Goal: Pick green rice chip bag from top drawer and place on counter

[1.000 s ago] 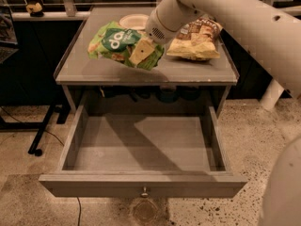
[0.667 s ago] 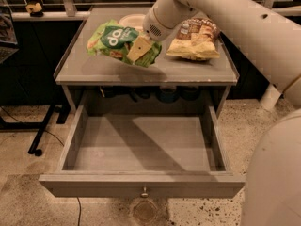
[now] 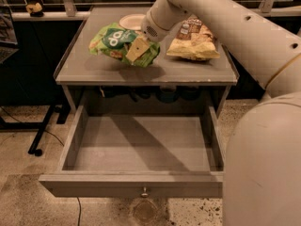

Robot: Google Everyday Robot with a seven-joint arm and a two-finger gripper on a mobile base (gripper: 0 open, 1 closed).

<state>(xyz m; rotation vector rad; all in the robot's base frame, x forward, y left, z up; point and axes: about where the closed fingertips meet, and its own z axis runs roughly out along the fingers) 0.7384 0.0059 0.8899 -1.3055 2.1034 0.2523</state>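
Over the left half of the counter [image 3: 89,72], the gripper [image 3: 138,51] is clamped on the green bag [image 3: 115,40]. One pale finger [image 3: 139,47] lies pressed across the front of the bag; the other is hidden behind it. The bag hangs tilted, its white letters facing up and left, and a shadow lies on the counter just below it, so it looks lifted clear of the surface.

Change against the frame from 1.0 s ago: the bag sits slightly lower and a touch further back over the counter. Against 0.7 s ago its place is almost the same. The arm [image 3: 221,18] reaches down from the upper right as before, but its pale bulk fills more of the lower right corner than it did. The drawer [image 3: 131,185] is unchanged, pulled out toward the camera below the counter's front edge.

Count:
- green bag: 1, in the gripper, above the counter, well apart from the drawer.
- yellow-and-brown bag [image 3: 194,44]: 1, lying flat on the right half of the counter, near the green bag but not touching it.
- pale round plate [image 3: 130,20]: 1, at the back of the counter, partly behind the arm.
- drawer: 1, with 1 small metal knob [image 3: 144,192] at the middle of its front panel.
- gripper: 1.
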